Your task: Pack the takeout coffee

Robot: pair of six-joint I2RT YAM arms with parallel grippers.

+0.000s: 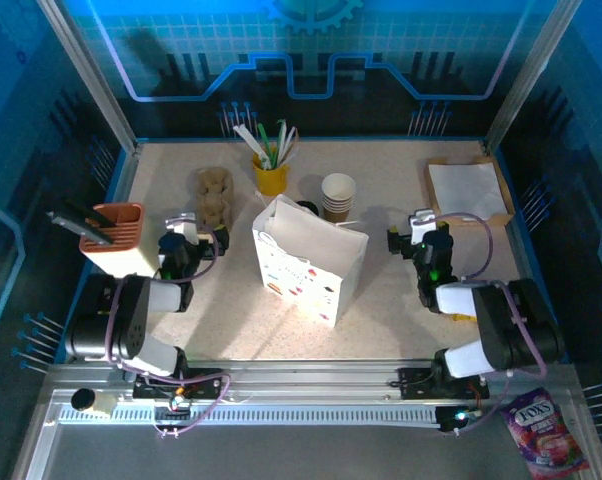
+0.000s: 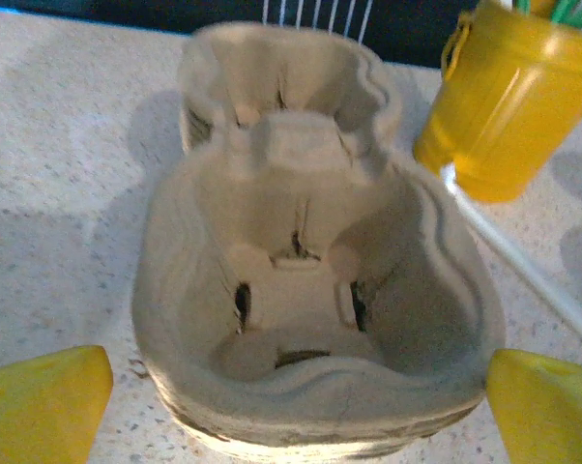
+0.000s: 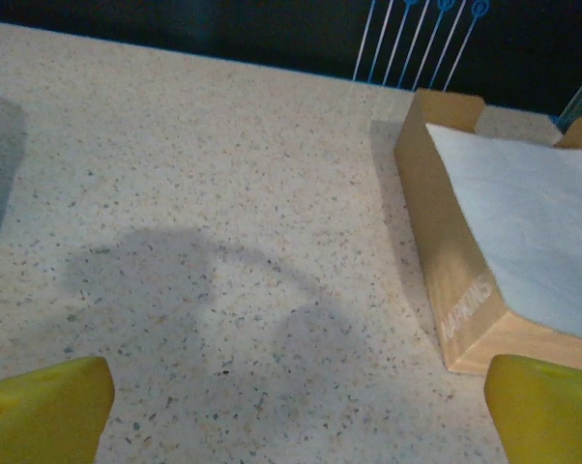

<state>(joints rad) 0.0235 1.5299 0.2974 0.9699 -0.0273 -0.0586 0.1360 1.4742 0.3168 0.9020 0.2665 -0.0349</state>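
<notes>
Where it peeks behind the white bag (image 1: 311,265), coffee cup (image 1: 307,208), black-lidded, mostly hidden

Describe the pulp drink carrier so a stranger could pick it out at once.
Find the white paper bag standing mid-table. Left of it and farther back, beside the yellow utensil cup, lies the drink carrier. It alone is a low grey-brown moulded tray with empty wells.

The cup carrier (image 2: 310,290) is rough matt moulded pulp, the yellow cup (image 2: 509,106) glossy plastic, the desk (image 3: 223,193) smooth and speckled, the napkin box (image 3: 448,261) matt cardboard.
</notes>
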